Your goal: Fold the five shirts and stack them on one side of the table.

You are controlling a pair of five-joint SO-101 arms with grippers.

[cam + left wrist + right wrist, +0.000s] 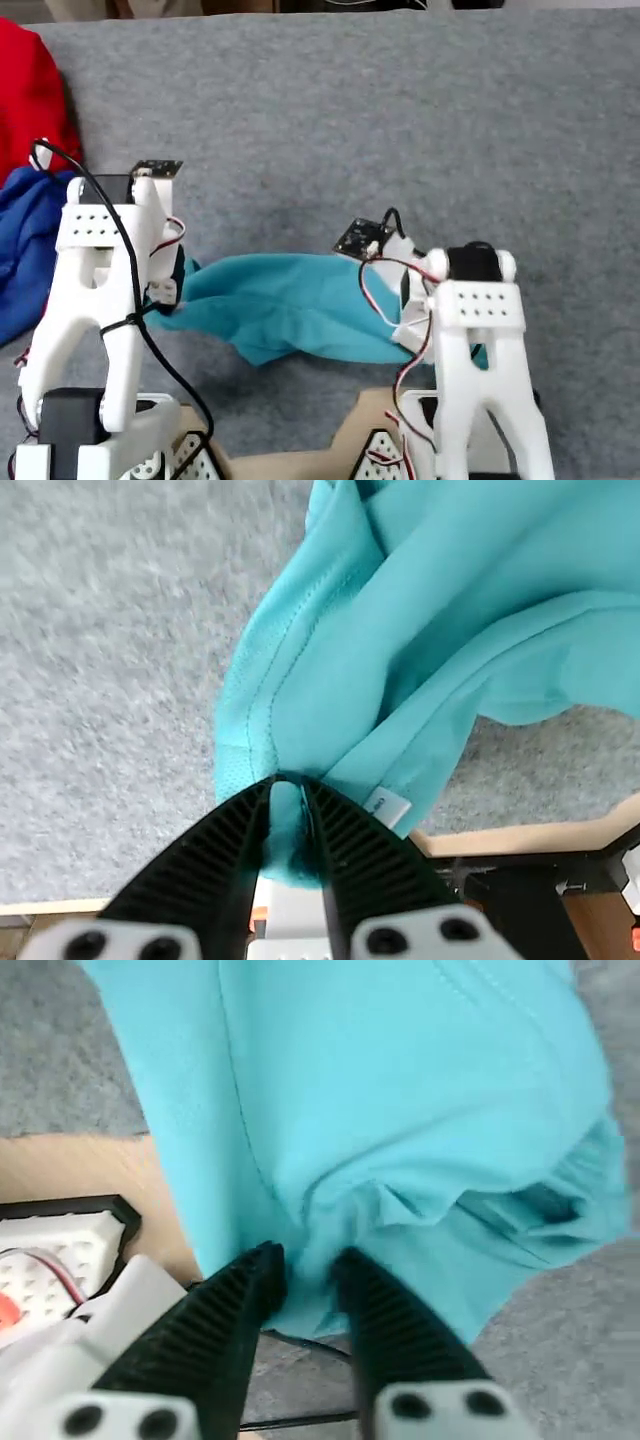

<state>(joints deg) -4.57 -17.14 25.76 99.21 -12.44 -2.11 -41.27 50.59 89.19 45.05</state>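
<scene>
Down at the near side of the grey table (pixel 420 120), between the two arms — teal shirt (pixel 290 305), bunched into a loose rope and slung from one gripper across to the other. Had the left gripper (pixel 288 783) pinched shut on a hemmed edge of it, with cloth squeezed right between the ribbed jaws. Had the right gripper (pixel 305 1260) on the other end too, jaws nearly together around a bulging fold. Hard to judge how firm a grip there, though, or the amount of fabric caught. Over at the table's left edge: red shirt (pixel 30 90) and blue shirt (pixel 30 245), lying crumpled next to each other, well apart from the teal one.

Read as the spreading-out step, very early in the job, with nothing folded or stacked yet. To do it well, needed to lift both ends together and pull apart evenly to shake out the twist, then lay the thing flat further onto the felt instead of right by the front edge. Needed gentle tension as well — easy to lose a thin pinch on slippery knit with one hard yank. Also paid to match heights on both sides, to avoid a skewed landing and a messy first fold.
</scene>
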